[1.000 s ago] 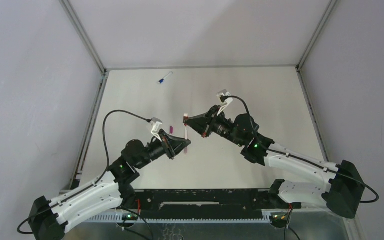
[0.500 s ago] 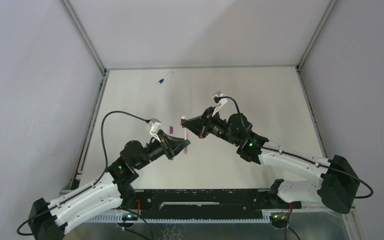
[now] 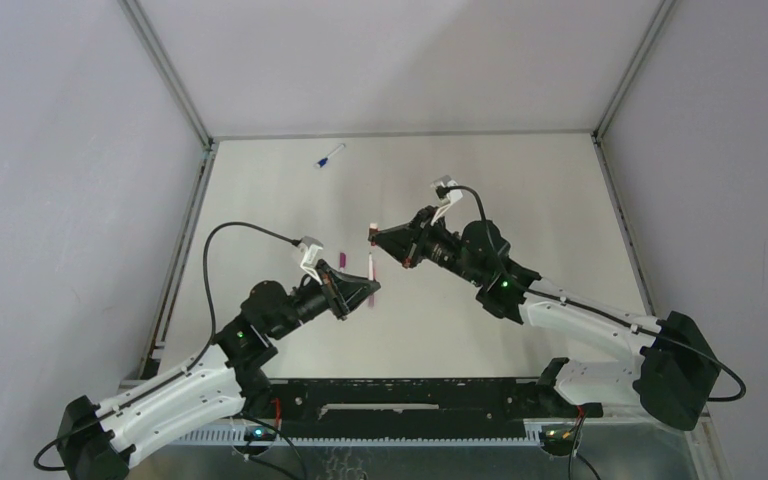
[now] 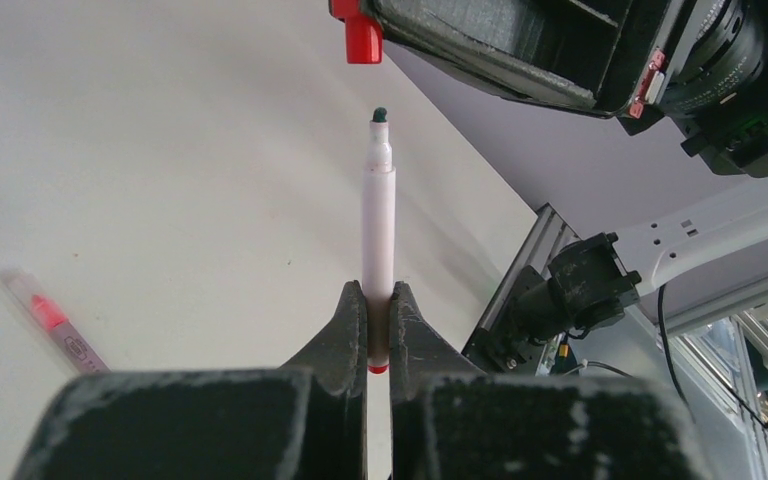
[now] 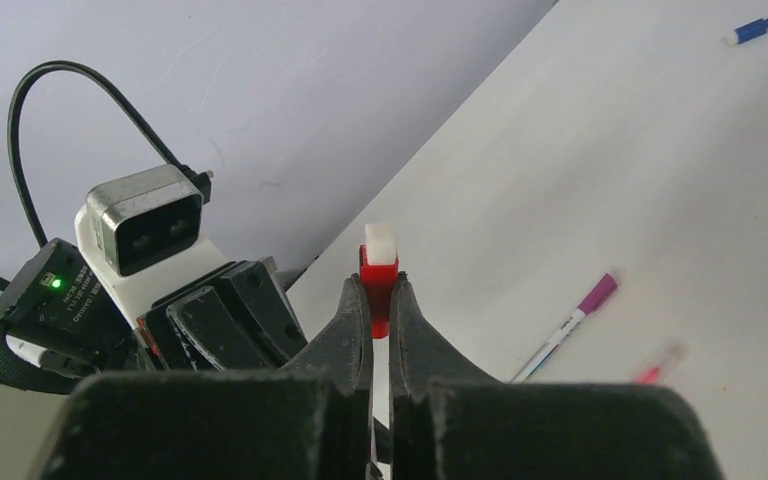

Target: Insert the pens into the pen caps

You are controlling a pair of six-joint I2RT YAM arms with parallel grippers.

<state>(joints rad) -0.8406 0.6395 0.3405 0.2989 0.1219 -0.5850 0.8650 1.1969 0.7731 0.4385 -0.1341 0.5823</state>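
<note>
My left gripper (image 3: 363, 290) (image 4: 379, 305) is shut on the lower end of a white pen (image 4: 379, 225) (image 3: 372, 272) and holds it upright above the table, dark tip up. My right gripper (image 3: 378, 238) (image 5: 380, 298) is shut on a red cap (image 5: 379, 290) (image 4: 363, 35) (image 3: 372, 232). The cap hangs just above the pen tip and slightly to one side, with a small gap between them. A pen with a purple cap (image 5: 572, 322) (image 3: 345, 260) and a pen with a blue cap (image 3: 328, 157) (image 5: 760, 26) lie on the table.
A blurred pinkish-red pen (image 4: 52, 320) (image 5: 660, 362) lies on the table near the purple-capped one. The white table (image 3: 520, 190) is walled at the back and on both sides. The left arm's wrist camera (image 5: 145, 222) sits close to my right fingers.
My right gripper swung the red cap left toward the pen, then back slightly up and right. The left gripper and its pen have stayed almost still.
</note>
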